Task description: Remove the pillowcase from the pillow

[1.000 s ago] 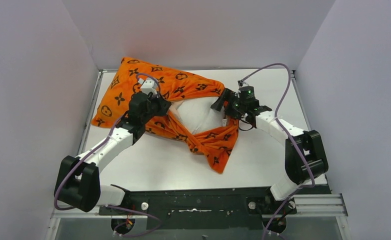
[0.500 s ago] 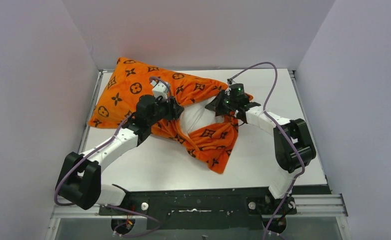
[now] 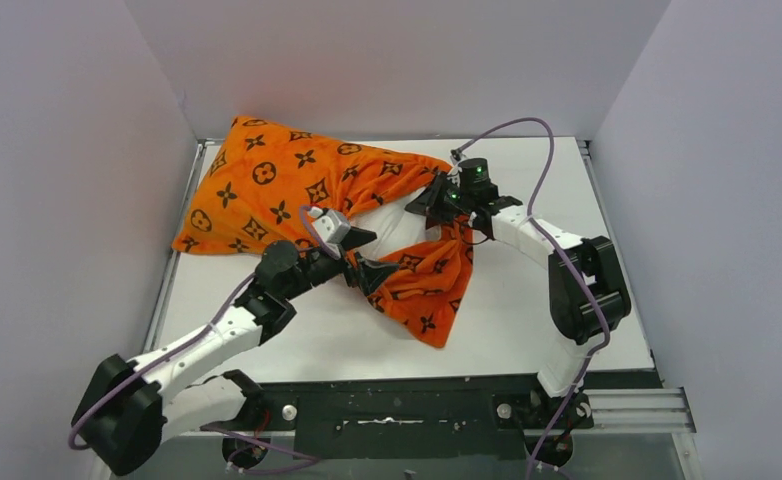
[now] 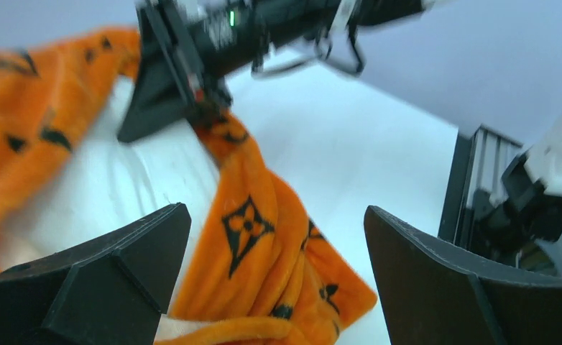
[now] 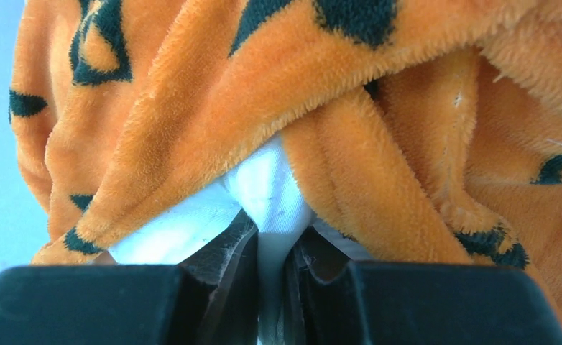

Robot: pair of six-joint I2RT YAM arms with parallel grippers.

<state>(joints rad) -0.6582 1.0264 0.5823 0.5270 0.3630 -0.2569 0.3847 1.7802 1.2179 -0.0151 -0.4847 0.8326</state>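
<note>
— What has the right gripper [image 5: 271, 246] got?
— Its fingers [image 5: 224, 277] are pinched together on a tuck of white cloth, the pillow [image 5: 267, 180]. The orange pillowcase [image 5: 379, 144] folds over it from both sides, so the wrist view shows only a sliver of white.
— And the left gripper [image 4: 274, 214]?
— Jaws spread wide, with nothing between them. It sits near the middle of the bench [image 3: 537, 310], just on the near side of the twisted fabric. Its own view is blurred and shows an orange flap and a white patch of pillow beyond.
— Where does the pillow lie?
— It is mostly hidden. From above, the pillowcase bulges in the far left corner and narrows toward the right gripper by the middle of the far edge. A loose flap trails toward the near edge. I cannot tell from above whether the pale strip between the folds is pillow or bench.
— The arms?
— The left arm [image 3: 207, 340] reaches in from the near left corner, its base partly cut off. The right arm [image 3: 537, 235] bends in from the near right, and a purple cable [image 3: 547, 170] loops over it.
</note>
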